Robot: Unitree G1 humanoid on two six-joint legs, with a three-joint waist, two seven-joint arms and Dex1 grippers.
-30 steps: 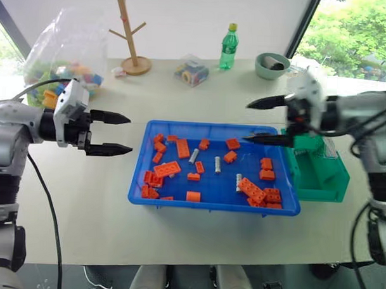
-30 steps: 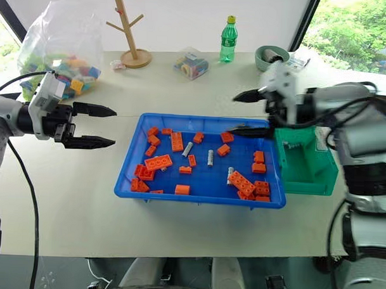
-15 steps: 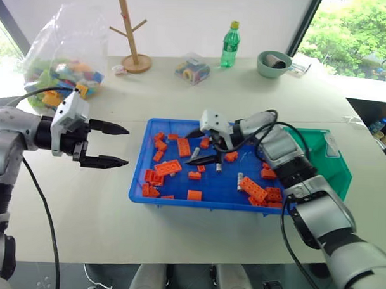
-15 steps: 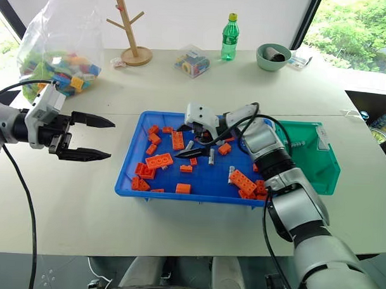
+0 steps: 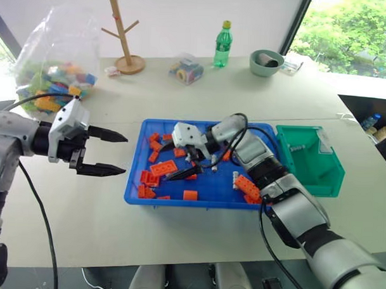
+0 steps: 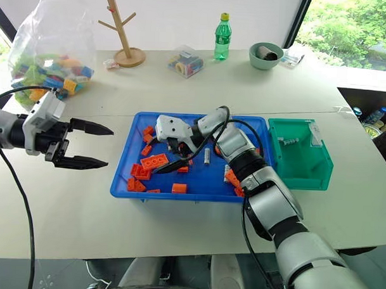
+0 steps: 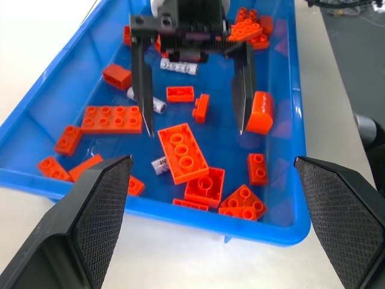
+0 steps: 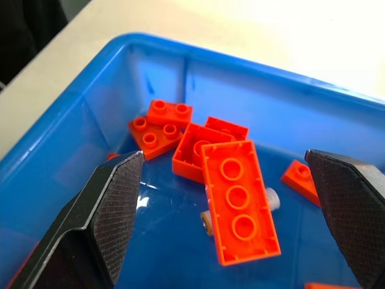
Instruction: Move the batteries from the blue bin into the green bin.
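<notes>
Left eye view: the right gripper [image 5: 172, 159], having swung over from the green bin [image 5: 310, 160], is hovering fingers spread inside the blue bin [image 5: 133, 192] above a half-buried battery [image 8: 272, 198]; the left gripper [image 5: 110, 153] is waiting, fingers released.

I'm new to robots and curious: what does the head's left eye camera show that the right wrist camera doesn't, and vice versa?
Head camera's extras: the green bin, a green bottle and the left arm's fingers, open. Wrist camera's extra: a battery half tucked under a long orange brick, between the right arm's fingers, open. Shared: the blue bin and orange bricks.
</notes>
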